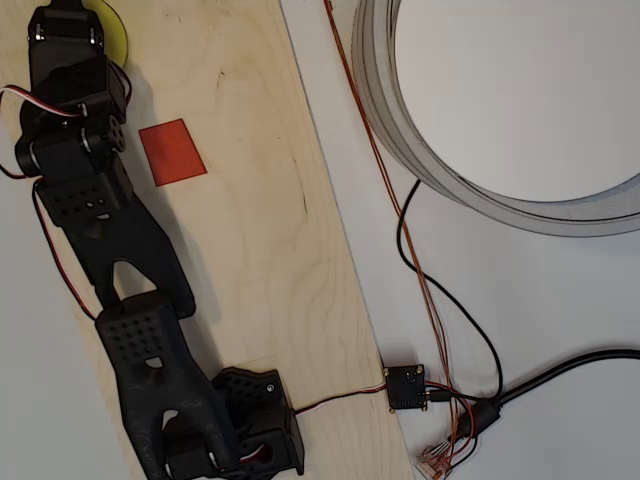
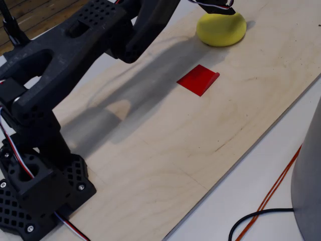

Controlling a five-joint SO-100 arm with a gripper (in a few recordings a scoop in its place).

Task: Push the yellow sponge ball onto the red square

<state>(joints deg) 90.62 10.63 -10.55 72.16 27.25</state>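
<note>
the yellow sponge ball (image 2: 221, 29) is seen at the far end of the wooden board (image 2: 200, 130), well apart from the red square (image 2: 198, 79). the pincer (image 2: 216, 6) is poised just above it; whether it is wide or narrow cannot be told. the ball is judged light, soft and easily squashed, so it is best nudged low on its far side.

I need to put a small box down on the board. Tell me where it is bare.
The wooden board is bare between the red square and the arm's base, out to the edge by the orange wire. It is crowded at the far end, where the arm hangs over the yellow sponge ball.
</note>
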